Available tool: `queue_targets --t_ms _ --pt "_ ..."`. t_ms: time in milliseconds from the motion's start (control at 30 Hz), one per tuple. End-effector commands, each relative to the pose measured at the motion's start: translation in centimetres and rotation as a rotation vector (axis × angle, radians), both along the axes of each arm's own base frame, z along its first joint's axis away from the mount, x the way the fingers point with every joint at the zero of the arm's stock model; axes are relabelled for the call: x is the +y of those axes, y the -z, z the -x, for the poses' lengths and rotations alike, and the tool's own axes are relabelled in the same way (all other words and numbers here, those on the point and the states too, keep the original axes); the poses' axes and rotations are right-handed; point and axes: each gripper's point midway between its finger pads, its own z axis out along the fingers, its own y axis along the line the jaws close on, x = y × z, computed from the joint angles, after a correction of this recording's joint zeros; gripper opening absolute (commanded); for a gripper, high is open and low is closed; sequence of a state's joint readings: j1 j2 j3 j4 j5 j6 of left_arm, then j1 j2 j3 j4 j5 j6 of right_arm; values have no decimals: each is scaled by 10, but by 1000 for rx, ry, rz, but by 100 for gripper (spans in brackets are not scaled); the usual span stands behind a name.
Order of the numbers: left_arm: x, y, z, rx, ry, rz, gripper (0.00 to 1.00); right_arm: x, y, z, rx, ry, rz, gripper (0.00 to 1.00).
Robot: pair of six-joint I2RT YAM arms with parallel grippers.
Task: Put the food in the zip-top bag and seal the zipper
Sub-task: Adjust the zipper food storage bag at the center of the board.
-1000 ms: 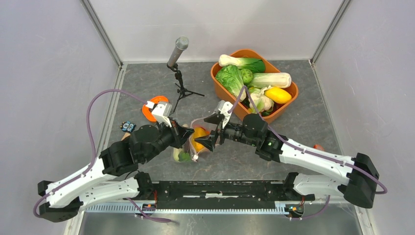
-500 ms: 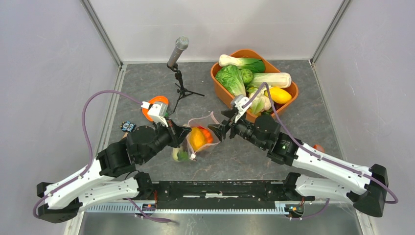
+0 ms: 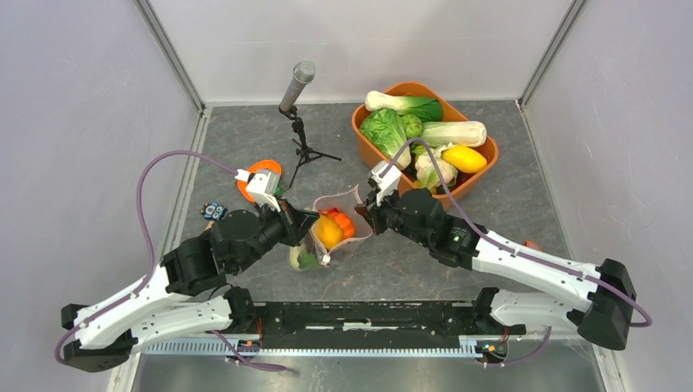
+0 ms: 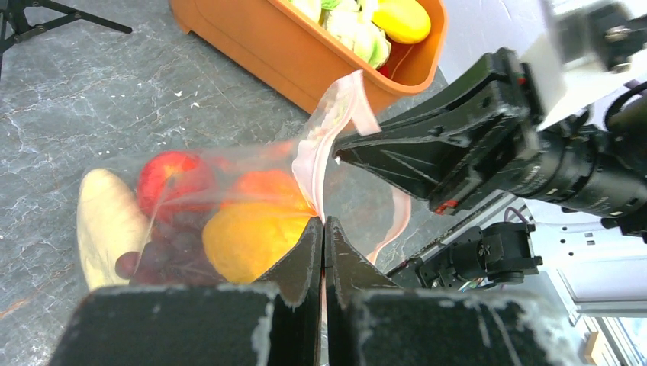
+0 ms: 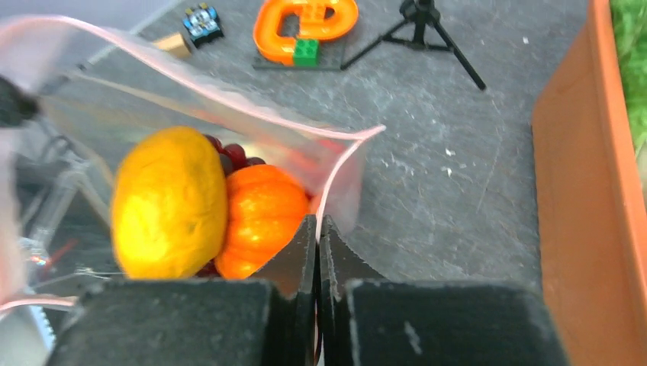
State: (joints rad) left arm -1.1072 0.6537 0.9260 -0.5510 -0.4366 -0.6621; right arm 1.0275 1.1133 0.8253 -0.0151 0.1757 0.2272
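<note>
Two pincers meet at the mouth of the zip-top bag (image 3: 342,204). The bag sits at the centre of the top view on the grey marbled surface (image 3: 245,139), to the lower left of the orange tub (image 3: 357,122). The left pincer (image 4: 322,229) is closed on the left end of the rim. The right pincer (image 5: 317,225) is closed on its right corner, with film nipped between each pair of tips. The zipper (image 4: 332,122), a thin pinkish strip, runs across between them, so each arm already touches one end. Its two lips gape apart in the right wrist view, so the seal looks not yet made. Inside lie glossy, rounded things: a yellow piece (image 5: 168,202), a ribbed orange piece (image 5: 259,213), a red piece (image 4: 172,175), dark grapes (image 4: 149,248) and a pale long piece (image 4: 107,221). The plastic is clear, limp and crinkly, and is likely to buckle when pressed.
</note>
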Motion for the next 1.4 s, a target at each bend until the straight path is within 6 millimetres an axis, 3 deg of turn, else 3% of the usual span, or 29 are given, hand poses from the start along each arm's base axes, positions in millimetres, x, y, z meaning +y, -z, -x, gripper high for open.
queue_targets --t_ms 0,100,167,300,467,633,767,867,967,1067,1167,1233,1300,1367 --pt "10 -22 -3 -37 -43 57 2 8 -105 8 -202 -84 -235 0" --pt "25 -33 -2 -57 -70 60 2 2 -142 23 -306 -146 -330 0" --pt "35 -39 -1 -73 -91 68 2 -4 -153 26 -352 -151 -365 0" --pt "46 -51 4 -86 -93 84 2 9 -137 8 -276 -113 -238 0" --pt "47 -57 7 -90 -78 90 2 44 -137 24 -238 -271 -315 0" --pt "42 -68 13 -93 -36 119 2 56 -133 22 -230 -291 -322 1" --pt "29 -55 9 -74 -20 85 2 26 -85 -26 -175 10 -137 5" --pt "12 -30 2 -30 -21 36 2 14 -52 -37 -140 44 -46 7" --pt "4 -10 -6 -5 -43 4 2 8 -37 -39 -110 40 -20 9" --pt "-1 -2 -9 1 -54 16 2 1 -41 -39 -119 35 -29 13" --pt "-4 -2 -9 -2 -45 36 2 -4 -51 -38 -135 19 -33 33" --pt "-5 -2 -8 0 -41 34 2 -8 -62 -38 -146 21 -43 35" --pt "-4 -3 -7 -1 -38 38 2 -12 -77 -36 -171 23 -72 51" --pt "-2 -5 -6 -5 -39 49 2 -20 -94 -35 -205 32 -98 53"
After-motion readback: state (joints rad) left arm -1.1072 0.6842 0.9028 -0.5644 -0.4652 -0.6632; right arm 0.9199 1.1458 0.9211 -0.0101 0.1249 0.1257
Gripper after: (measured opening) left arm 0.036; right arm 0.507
